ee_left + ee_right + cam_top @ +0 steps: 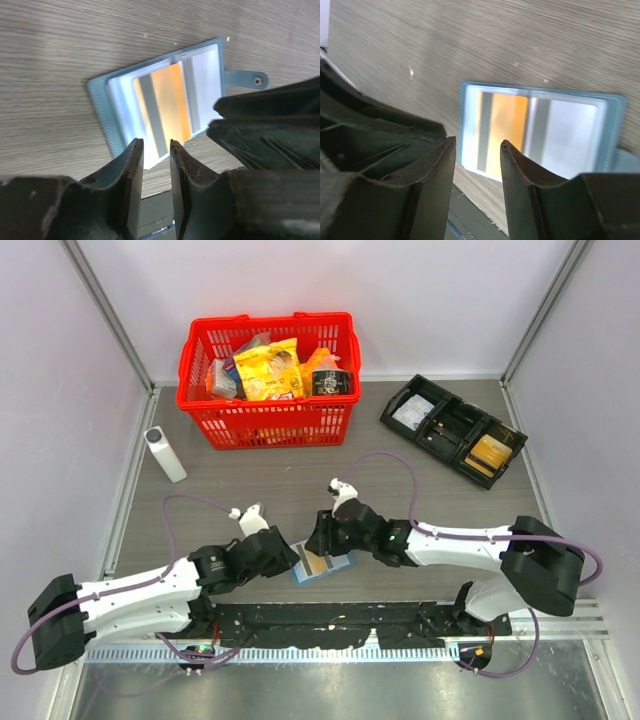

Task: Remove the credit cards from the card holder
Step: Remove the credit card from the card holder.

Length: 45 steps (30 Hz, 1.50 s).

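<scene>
Card holder: the blue card holder (322,566) lies open and flat on the table (250,475), in the lower middle of the overhead view, between the two claws.
Inside: pale blue-grey sleeves face up. A closing strap (246,79) with a snap sticks out at the right of the left wrist view.
Credit card: one tan-gold credit card (170,102) with a grey stripe sits in a sleeve, fully within the holder's outline. A second grey stripe shows in the sleeve beside it, but I cannot tell what it belongs to.
Left gripper: the left gripper (154,145) is at the holder's near edge, at the bottom of its own view. Its fingers are a narrow gap apart, with the sleeve's edge showing between them and nothing clamped.
Right gripper: the right gripper (478,142) is at the holder's near edge, fingers spread wider than the left pair, over the end that holds the card and gripping nothing.
Basket: a red basket (270,422) holding snack packets stands at the upper middle of the overhead view.
Tray: a black compartment tray (452,428) sits at the upper right, well away from the holder.
White container: a white container (165,453) lies at the left, near the basket.
</scene>
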### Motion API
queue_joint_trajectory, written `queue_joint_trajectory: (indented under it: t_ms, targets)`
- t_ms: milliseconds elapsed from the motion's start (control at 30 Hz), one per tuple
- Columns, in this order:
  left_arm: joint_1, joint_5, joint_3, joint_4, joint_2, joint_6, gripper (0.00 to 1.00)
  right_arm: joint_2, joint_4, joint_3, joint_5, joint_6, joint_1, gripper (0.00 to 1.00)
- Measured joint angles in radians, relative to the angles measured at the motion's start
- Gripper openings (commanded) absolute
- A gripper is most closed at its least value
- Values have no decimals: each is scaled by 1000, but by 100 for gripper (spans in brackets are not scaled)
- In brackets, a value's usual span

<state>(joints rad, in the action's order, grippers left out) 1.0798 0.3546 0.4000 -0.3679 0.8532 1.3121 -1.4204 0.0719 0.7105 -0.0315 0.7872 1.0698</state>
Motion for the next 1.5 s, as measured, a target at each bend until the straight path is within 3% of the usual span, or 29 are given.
queue_joint_trajectory:
  t_ms: [100,267,600,967,1167,1300,1500]
  targets:
    - [0,-27,27,53,66,-19,21,18,75,-88,40,15,-50,43]
    - [0,-48,37,130,142,-37,18,23,154,-205,95,40,-105,42]
    - [-15,-61,-12,190,212,-9,15,-27,317,-250,200,64,-135,40]
    - [-29,-71,-90,265,184,78,14,-108,416,-257,282,90,-151,35]
    - [-32,-76,-96,275,183,95,14,-131,454,-263,305,105,-156,20]
    - [-34,-79,-96,275,183,96,14,-131,477,-282,317,112,-172,1]
    - [-35,-79,-96,275,183,96,13,-131,523,-325,346,130,-221,1]
